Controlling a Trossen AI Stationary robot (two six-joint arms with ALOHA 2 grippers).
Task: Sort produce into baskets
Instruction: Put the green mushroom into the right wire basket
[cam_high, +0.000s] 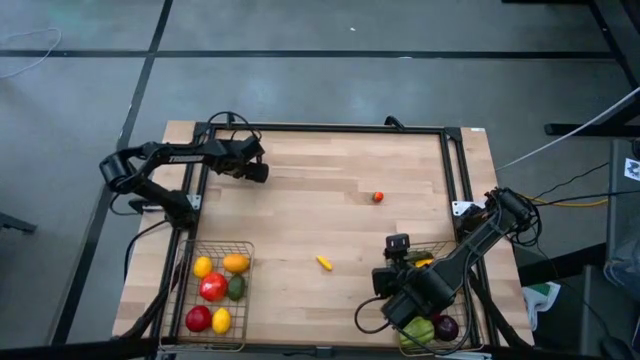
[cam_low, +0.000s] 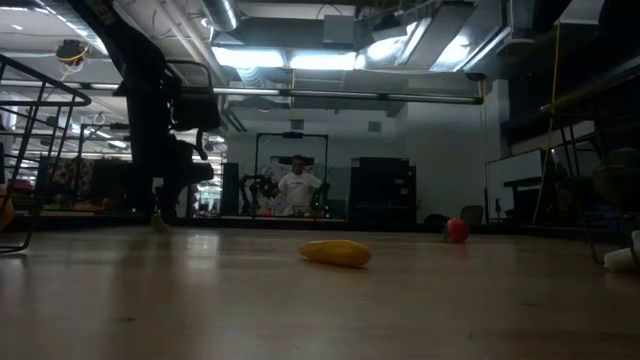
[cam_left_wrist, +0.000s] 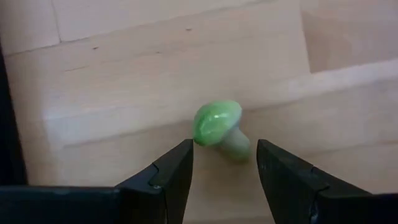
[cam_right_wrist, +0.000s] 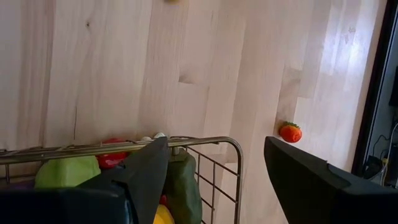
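While the left gripper (cam_left_wrist: 224, 171) hangs open just short of a green mushroom (cam_left_wrist: 219, 129) on the desk (cam_left_wrist: 155, 56), the right gripper (cam_right_wrist: 214, 174) gapes empty over its basket (cam_right_wrist: 211, 144).

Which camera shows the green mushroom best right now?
The left wrist view: the mushroom lies on the table just ahead of the left gripper, whose fingers stand open. From above, the gripper hides it. The low view shows it only small, and the right wrist view does not show it.

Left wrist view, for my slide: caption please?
Open left gripper poised over a small green mushroom-shaped toy lying on the wooden table.
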